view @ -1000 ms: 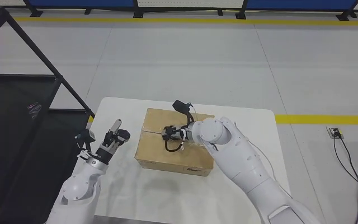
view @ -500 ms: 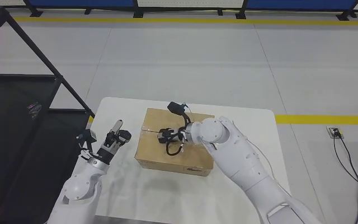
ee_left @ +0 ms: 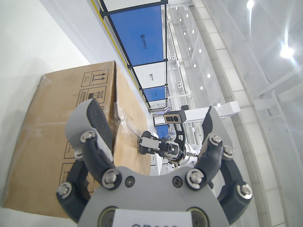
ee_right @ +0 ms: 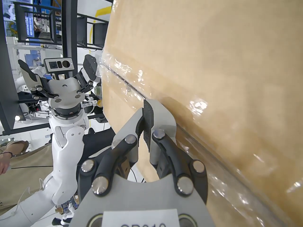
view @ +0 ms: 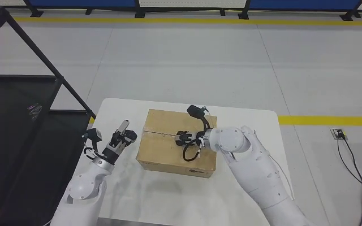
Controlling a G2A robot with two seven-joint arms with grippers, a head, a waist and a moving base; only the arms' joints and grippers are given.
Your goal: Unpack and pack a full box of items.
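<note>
the box (view: pixel 161 148) sits on the table (view: pixel 121 181), flaps down and sealed with clear tape (ee_right: pixel 127 83) along the middle seam. it reads as stiff corrugated board under slick tape. it is likely weighty if full, so better worked at the seam and flaps than lifted by a wall. the right gripper (ee_right: pixel 146 109) lies low across the lid, wrist turned sideways, its fingers (ee_right: pixel 148 119) pressed together on nothing. their tips are right at the tape line, and the seam runs on ahead of them. the left gripper (ee_left: pixel 151 109) hangs beside the box's side wall, tilted upward, fingers (ee_left: pixel 97 116) spread wide — the wall's top corner is just beyond one of them, apart from it as far as i can tell.
</note>
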